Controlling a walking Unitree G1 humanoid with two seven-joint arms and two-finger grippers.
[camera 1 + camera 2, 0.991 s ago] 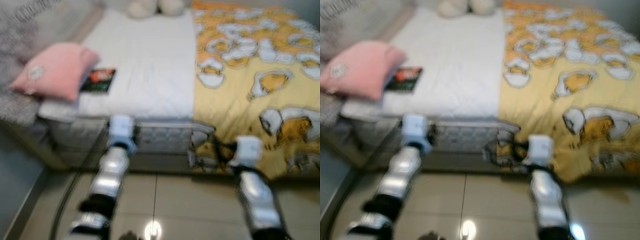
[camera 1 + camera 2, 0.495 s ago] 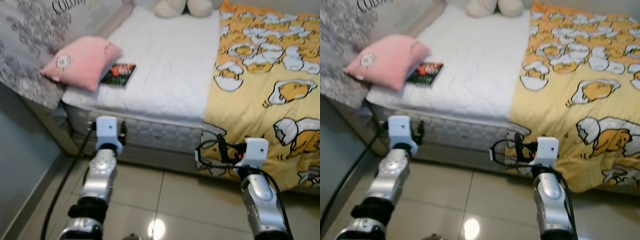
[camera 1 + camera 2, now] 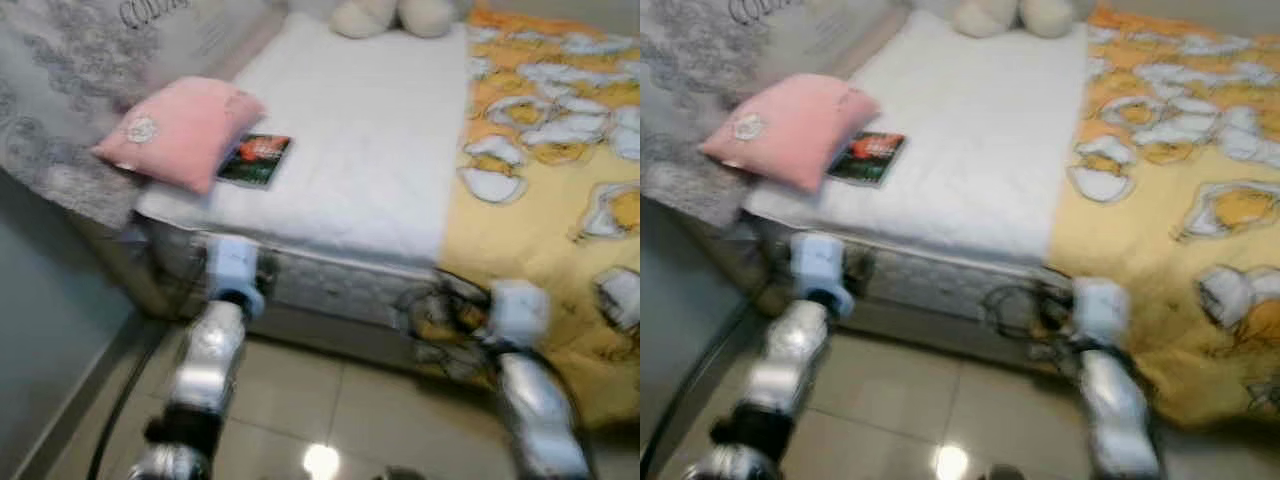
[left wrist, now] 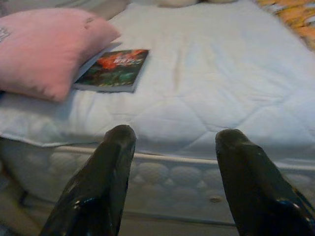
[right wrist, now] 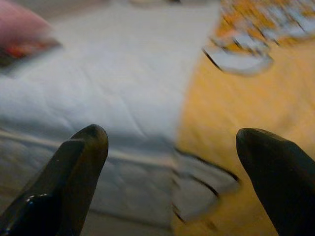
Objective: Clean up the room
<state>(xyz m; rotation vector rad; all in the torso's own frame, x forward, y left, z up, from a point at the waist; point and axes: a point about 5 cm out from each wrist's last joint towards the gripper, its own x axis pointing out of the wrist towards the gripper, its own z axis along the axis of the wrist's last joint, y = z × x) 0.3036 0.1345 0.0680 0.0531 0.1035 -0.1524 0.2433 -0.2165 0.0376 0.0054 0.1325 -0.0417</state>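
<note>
The robot stands on a shiny tile floor [image 3: 330, 400] at the side of a bed [image 3: 330, 170]. Both arms reach out in front, low, near the mattress edge. The left gripper [image 4: 172, 142] has its fingers wide apart and holds nothing. The right gripper [image 5: 172, 142] is spread wide too, and empty. I think they are held ready to pick something up.

A book [image 3: 255, 160] lies flat on the white sheet, with one edge tucked under a pink pillow [image 3: 180, 130]. It probably needs tidying away. A yellow blanket [image 3: 560, 150] covers the right side and hangs off the edge. Two soft toys [image 3: 395, 15] sit at the far end.
</note>
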